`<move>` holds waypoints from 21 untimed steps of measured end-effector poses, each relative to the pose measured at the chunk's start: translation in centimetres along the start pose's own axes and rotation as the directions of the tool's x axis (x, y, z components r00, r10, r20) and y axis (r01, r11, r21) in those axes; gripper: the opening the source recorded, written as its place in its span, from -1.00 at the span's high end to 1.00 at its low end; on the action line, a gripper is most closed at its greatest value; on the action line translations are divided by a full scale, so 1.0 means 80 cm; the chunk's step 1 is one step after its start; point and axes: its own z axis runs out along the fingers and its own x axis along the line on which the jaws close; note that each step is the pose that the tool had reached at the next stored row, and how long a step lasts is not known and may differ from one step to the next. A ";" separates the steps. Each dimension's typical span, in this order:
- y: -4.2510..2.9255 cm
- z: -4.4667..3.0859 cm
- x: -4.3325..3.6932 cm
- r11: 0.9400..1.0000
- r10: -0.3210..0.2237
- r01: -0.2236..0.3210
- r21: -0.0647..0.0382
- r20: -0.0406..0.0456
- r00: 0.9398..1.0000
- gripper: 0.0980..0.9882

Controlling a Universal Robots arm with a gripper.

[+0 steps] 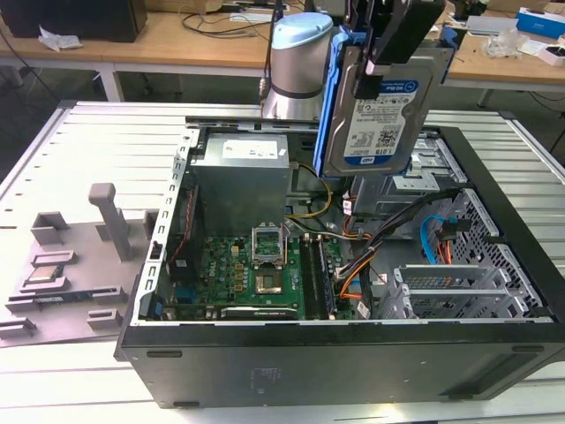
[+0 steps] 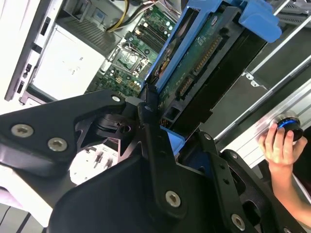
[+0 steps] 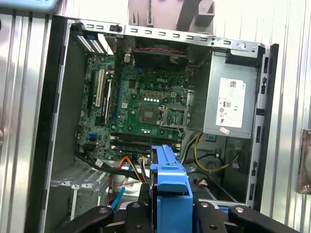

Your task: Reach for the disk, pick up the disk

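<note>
I've got the disk (image 1: pixel 375 106) clamped in the claw (image 1: pixel 388 49), hanging edge-up in the air above the open computer case (image 1: pixel 353 353), clear of the drive bays in the exterior view. Label side faces that camera; blue bracket (image 1: pixel 331 97) runs down the edge on the exterior view's left. In the second wrist view the black claw fingers (image 2: pixel 155 145) close on the bracket end, and the disk's green circuit-board underside (image 2: pixel 204 53) shows past them. First wrist view: blue bracket end (image 3: pixel 169 170) sits pinched between the claw links, looking down into the case.

Below: motherboard (image 1: pixel 256 265) with open CPU socket, grey power-supply box (image 1: pixel 243 177) with a white sticker, orange and blue cables (image 1: pixel 433 234) near the drive cage (image 1: pixel 450 291). Nothing touches the disk besides the claw.

Grey fixture tray (image 1: pixel 79 256) lies on the slatted metal surface (image 1: pixel 106 124), on the exterior view's left of the case. A person's hand (image 2: pixel 279 143) grips a blue knob in the second wrist view.

Disk label is white and blue with barcodes; I'm not reading off print.
</note>
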 end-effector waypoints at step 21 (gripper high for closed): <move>0.0049 0.0002 0.050 1.000 0.000 0.000 0.000 0.000 1.000 0.39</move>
